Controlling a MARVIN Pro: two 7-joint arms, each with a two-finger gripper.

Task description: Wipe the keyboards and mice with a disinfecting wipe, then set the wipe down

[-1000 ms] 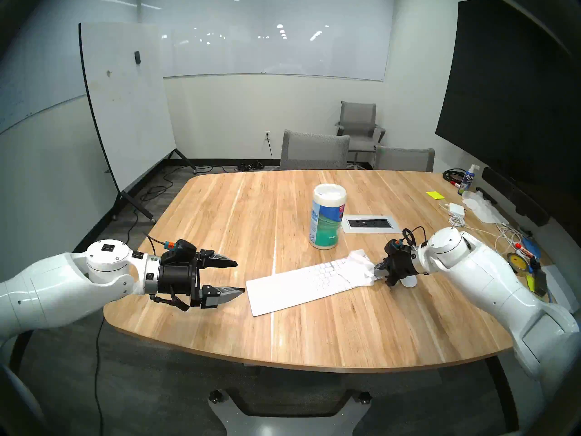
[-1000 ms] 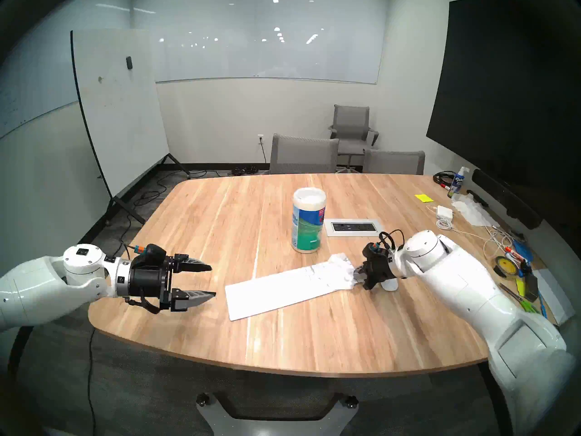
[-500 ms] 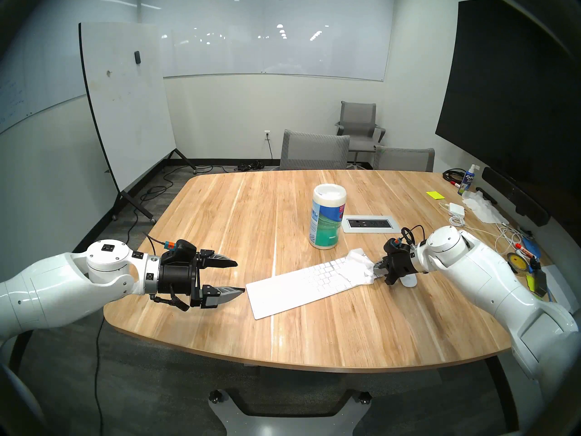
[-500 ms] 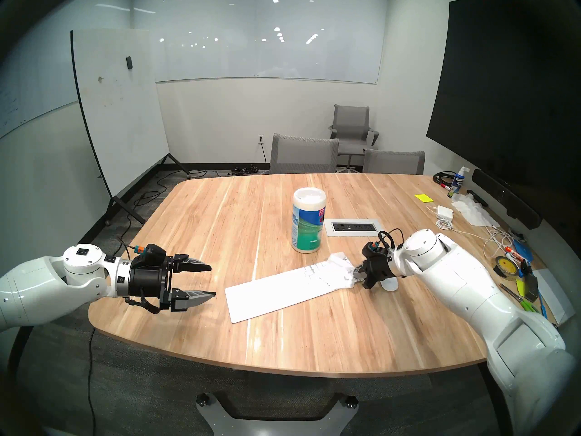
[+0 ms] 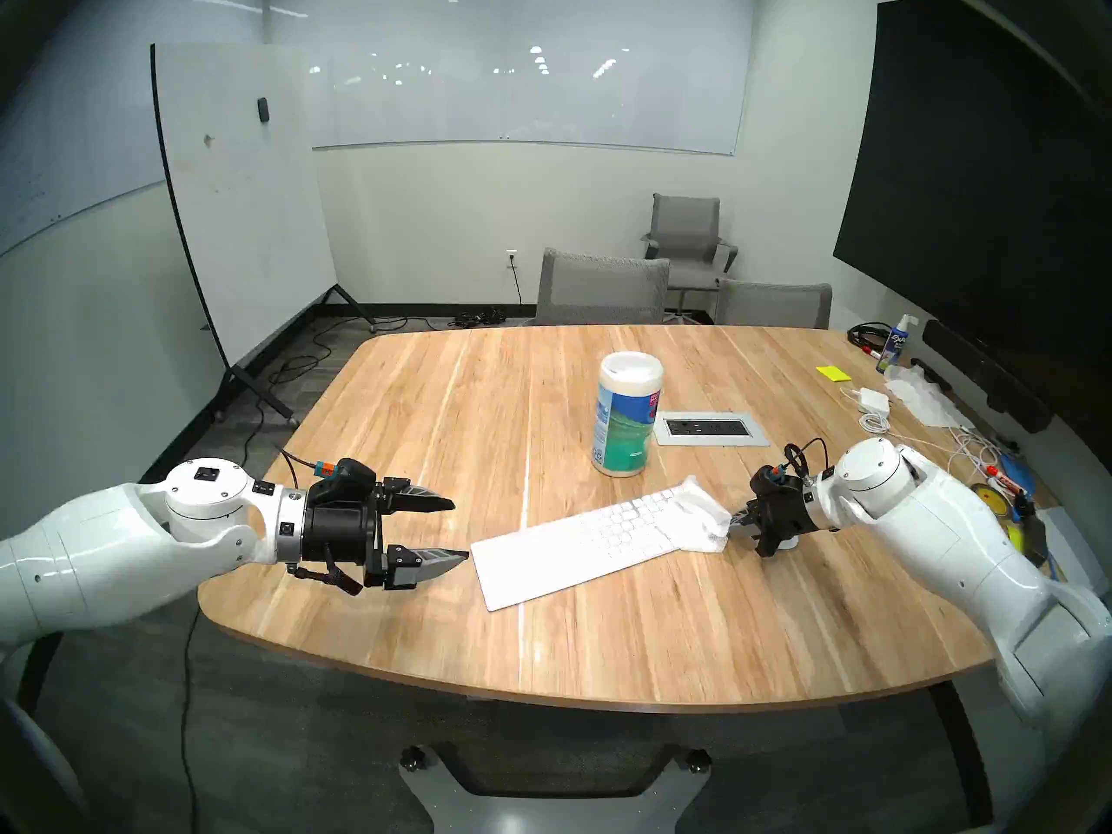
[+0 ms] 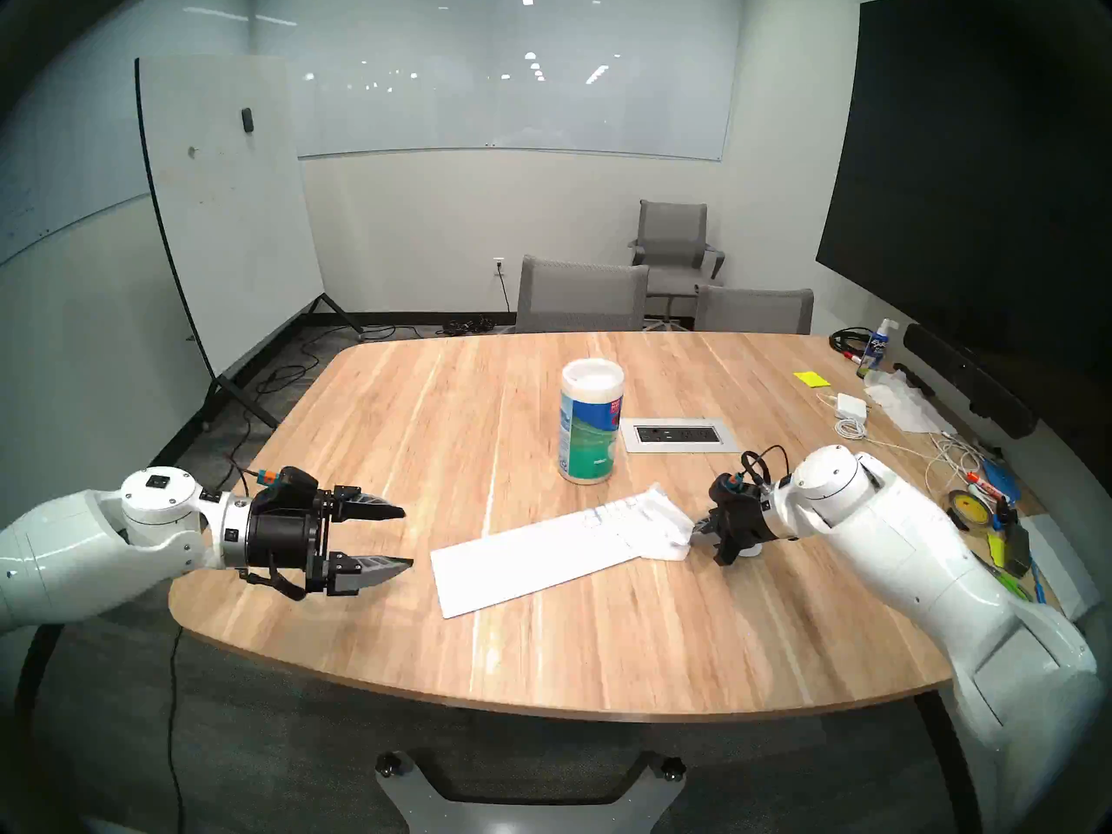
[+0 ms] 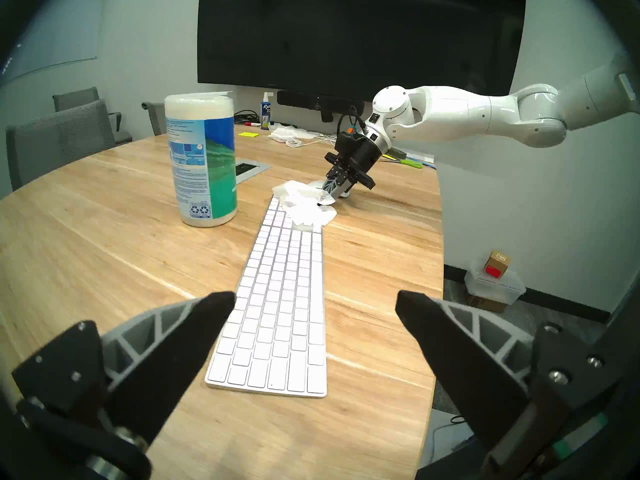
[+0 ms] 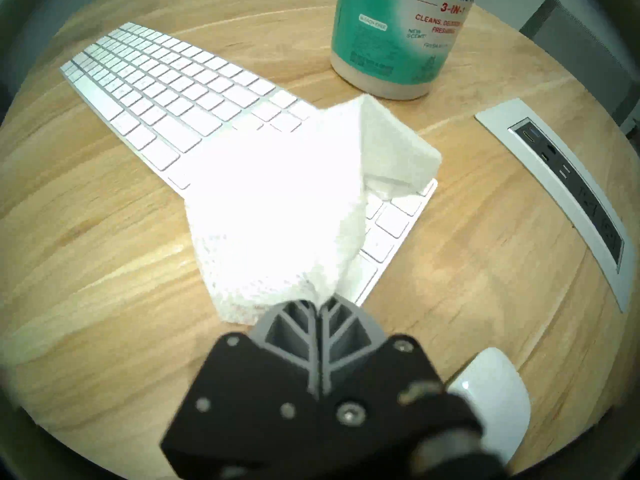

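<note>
Left gripper [image 5: 460,529] is just hanging wide open off the keyboard's [image 5: 571,544] left end. Tub [image 5: 626,420] sits behind it. Wipe [image 5: 701,514] covers the keyboard's right end, pinched by the right gripper [image 5: 735,521], mouse [image 8: 498,396] right beside it.

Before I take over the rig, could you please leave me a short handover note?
Left gripper: open, empty, level with the keyboard's left end.
Right gripper: shut on the wipe, which drapes over the keyboard's right end.
Mouse: on the table, right of the keyboard, beside the right gripper.
Done: wipe in hand, on the keys.
Left: the mouse, then set the wipe down.
</note>
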